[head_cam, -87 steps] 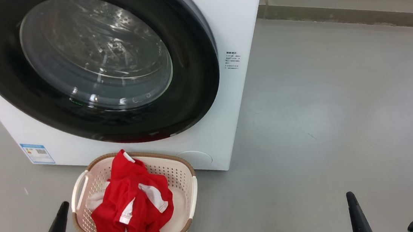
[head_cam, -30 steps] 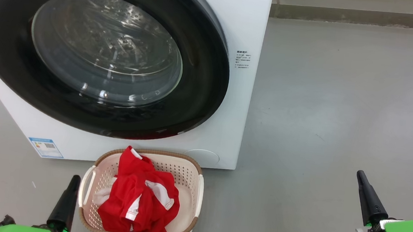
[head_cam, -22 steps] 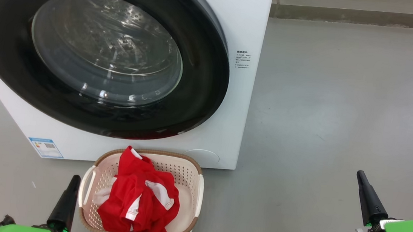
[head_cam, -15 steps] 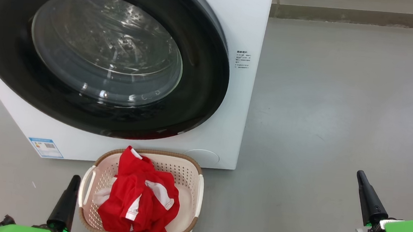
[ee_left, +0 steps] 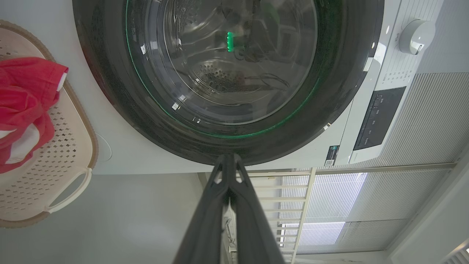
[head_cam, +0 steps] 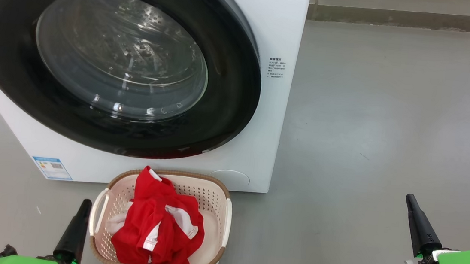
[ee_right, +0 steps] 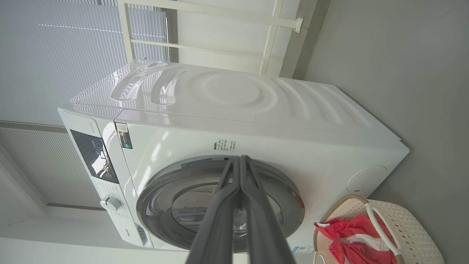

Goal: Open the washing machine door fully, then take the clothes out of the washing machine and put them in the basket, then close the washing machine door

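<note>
Red clothes (head_cam: 156, 232) lie, apparently untouched, just beside the left gripper (head_cam: 85, 204).

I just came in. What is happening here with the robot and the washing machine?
Nothing is being handled at this moment. The washing machine has its door closed, and the red clothes lie in the basket on the floor in front of it. The left gripper is shut and empty beside the basket. The right gripper is also shut and empty, farther off to the right. The job looks finished.
</note>
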You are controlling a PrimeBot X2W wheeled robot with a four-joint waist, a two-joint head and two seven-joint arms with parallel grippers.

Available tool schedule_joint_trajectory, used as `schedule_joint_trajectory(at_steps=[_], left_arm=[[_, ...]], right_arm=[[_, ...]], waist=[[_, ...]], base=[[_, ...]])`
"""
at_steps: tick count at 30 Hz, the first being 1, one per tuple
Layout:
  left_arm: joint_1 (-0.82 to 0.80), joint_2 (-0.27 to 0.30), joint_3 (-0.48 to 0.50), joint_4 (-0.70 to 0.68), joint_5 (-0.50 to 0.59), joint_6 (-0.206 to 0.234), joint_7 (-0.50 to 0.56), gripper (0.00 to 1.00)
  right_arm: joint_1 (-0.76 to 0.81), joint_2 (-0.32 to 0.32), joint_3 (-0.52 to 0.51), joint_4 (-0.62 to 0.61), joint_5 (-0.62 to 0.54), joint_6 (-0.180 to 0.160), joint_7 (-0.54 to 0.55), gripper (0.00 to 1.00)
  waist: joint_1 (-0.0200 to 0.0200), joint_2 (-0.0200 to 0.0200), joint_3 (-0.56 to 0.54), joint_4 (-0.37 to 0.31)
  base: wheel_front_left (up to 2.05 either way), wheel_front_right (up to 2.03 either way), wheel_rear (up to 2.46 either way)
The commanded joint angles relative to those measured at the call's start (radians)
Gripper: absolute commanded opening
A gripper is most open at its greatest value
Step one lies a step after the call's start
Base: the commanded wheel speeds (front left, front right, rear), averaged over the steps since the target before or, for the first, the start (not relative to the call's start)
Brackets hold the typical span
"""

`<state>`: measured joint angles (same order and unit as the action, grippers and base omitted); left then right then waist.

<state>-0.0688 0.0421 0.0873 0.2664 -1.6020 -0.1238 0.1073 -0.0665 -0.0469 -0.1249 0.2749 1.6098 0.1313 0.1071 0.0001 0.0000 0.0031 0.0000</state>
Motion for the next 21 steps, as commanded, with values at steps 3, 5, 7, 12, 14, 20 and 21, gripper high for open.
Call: schedule_joint_trajectory(at_steps=[3, 5, 7, 12, 14, 20, 21], left_arm=[[-0.039, 0.008, 0.027, -0.022, -0.007, -0.007, 0.006, 0.00], [-0.039, 0.008, 0.027, -0.022, -0.007, -0.007, 0.006, 0.00], [-0.039, 0.008, 0.027, -0.022, -0.007, -0.007, 0.006, 0.00], [-0.039, 0.008, 0.027, -0.022, -0.007, -0.007, 0.006, 0.00], [-0.039, 0.008, 0.027, -0.022, -0.007, -0.007, 0.006, 0.00], [-0.039, 0.008, 0.026, -0.022, -0.007, -0.007, 0.006, 0.00], [-0.039, 0.008, 0.026, -0.022, -0.007, -0.007, 0.006, 0.00]], right_arm=[[-0.041, -0.005, 0.013, -0.030, 0.000, -0.001, 0.005, 0.00], [-0.041, -0.005, 0.013, -0.030, 0.000, -0.001, 0.005, 0.00], [-0.041, -0.005, 0.013, -0.030, 0.000, -0.001, 0.005, 0.00], [-0.041, -0.005, 0.012, -0.030, 0.000, -0.001, 0.005, 0.00], [-0.041, -0.005, 0.012, -0.030, 0.000, -0.001, 0.005, 0.00], [-0.041, -0.005, 0.012, -0.030, 0.000, -0.001, 0.005, 0.00], [-0.041, -0.005, 0.012, -0.030, -0.001, -0.001, 0.005, 0.00]], waist=[[0.0000, 0.0000, 0.000, 0.000], [0.0000, 0.0000, 0.000, 0.000], [0.0000, 0.0000, 0.000, 0.000], [0.0000, 0.0000, 0.000, 0.000], [0.0000, 0.0000, 0.000, 0.000], [0.0000, 0.0000, 0.000, 0.000], [0.0000, 0.0000, 0.000, 0.000]], base=[[0.00, 0.00, 0.00], [0.00, 0.00, 0.00], [0.00, 0.00, 0.00], [0.00, 0.00, 0.00], [0.00, 0.00, 0.00], [0.00, 0.00, 0.00], [0.00, 0.00, 0.00]])
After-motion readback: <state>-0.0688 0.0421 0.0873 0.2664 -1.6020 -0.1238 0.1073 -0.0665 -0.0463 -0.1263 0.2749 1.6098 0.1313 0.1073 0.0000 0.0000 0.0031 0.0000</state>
